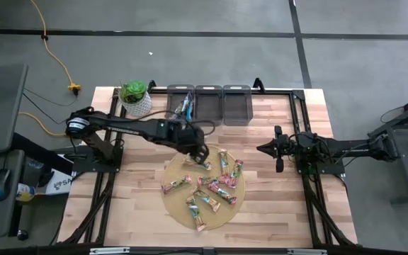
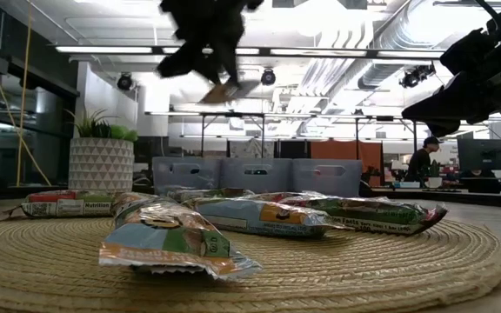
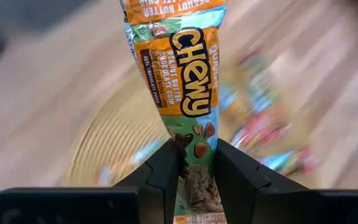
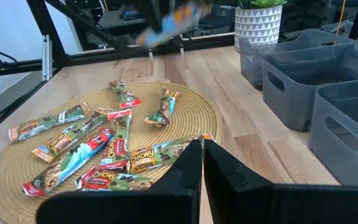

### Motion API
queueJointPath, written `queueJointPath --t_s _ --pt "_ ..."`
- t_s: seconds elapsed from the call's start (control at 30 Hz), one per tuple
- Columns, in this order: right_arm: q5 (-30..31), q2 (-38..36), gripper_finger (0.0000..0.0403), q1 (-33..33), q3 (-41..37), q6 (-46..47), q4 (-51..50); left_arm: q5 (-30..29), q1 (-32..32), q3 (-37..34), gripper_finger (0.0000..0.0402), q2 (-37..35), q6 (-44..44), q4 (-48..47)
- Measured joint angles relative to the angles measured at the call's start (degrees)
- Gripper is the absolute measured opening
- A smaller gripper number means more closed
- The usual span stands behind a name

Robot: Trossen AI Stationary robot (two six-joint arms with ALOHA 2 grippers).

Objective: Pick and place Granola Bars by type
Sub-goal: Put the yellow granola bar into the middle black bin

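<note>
Over the round woven mat, near its far edge, my left pincer hangs above the worktop, clamped on one granola bar with an orange and green wrapper; the bar's end sits pinched between my fingers. Below, the other granola bars lie scattered on the mat. Behind the mat stand three grey bins. Off to the right my right pincer waits beside the mat, fingers pressed together, holding nothing.
</note>
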Motion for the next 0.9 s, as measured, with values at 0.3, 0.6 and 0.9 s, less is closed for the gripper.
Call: queueJointPath --t_s 0.3,0.6,0.9 --pt "0.02 0.0 0.0 0.0 0.01 0.0 -0.04 -10.85 4.38 12.84 0.0089 0.01 11.01 5.09" --pt "0.0 0.0 0.0 0.01 0.01 -0.02 -0.04 -10.64 17.69 18.38 0.0089 0.01 15.46 7.49" --pt "0.02 0.0 0.0 -0.01 0.02 -0.02 -0.04 1.87 30.56 18.33 0.0089 5.99 14.34 4.5"
